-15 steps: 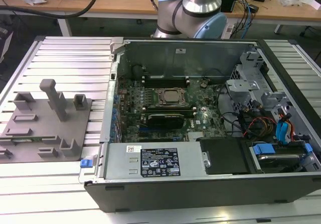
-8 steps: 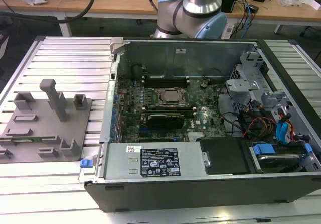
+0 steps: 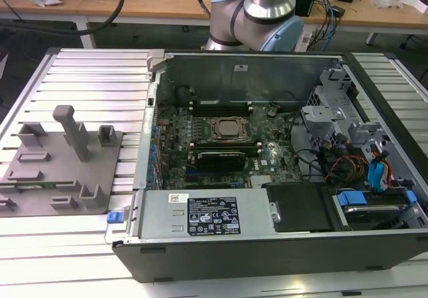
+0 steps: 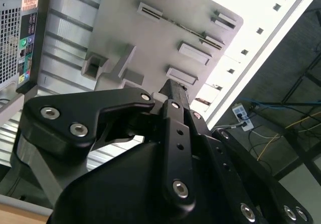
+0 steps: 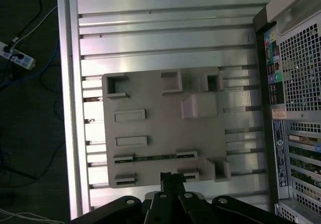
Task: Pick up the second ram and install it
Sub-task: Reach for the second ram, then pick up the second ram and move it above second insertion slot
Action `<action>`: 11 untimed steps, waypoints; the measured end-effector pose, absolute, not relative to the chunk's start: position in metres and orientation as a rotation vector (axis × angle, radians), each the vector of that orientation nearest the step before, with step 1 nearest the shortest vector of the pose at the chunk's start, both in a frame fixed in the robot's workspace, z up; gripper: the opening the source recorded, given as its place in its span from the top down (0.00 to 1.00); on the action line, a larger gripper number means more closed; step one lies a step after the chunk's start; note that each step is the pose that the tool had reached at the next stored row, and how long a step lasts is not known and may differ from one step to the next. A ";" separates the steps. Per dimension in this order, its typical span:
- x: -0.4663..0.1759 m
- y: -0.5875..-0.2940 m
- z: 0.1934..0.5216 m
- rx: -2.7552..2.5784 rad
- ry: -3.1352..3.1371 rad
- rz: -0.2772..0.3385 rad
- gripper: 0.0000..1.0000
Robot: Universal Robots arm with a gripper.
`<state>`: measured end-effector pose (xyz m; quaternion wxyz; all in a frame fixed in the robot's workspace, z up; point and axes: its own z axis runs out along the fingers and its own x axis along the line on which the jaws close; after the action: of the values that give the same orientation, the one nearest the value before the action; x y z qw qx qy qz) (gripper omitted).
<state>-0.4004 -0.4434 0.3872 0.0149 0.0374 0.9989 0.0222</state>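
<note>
Slotted metal table: claw over grey tray, apparently closed, empty; second ram in tray.

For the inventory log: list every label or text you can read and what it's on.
Nothing can be quoted; each label's print is too small to make out.
power supply label: unreadable.
case wall sticker: unreadable.
rear panel sticker: unreadable.

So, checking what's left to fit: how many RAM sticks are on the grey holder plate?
1. The ram stick lies between two holders on the grey plate, outside the computer case. Deeper holder pockets might hide another.
</note>
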 end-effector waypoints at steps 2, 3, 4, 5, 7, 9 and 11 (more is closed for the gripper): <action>-0.400 -0.443 0.387 0.116 3.109 0.069 0.89; -0.400 -0.443 0.387 0.116 3.109 0.069 0.89; -0.400 -0.444 0.387 0.116 3.109 0.069 0.89; -0.400 -0.444 0.387 0.116 3.109 0.069 0.89; -0.400 -0.444 0.387 0.115 3.109 0.069 0.89; -0.400 -0.444 0.387 0.090 3.110 0.069 0.89; -0.400 -0.444 0.387 -0.024 3.113 0.071 0.89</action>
<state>-0.4004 -0.4436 0.3872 0.0139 -0.0078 0.9996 0.0228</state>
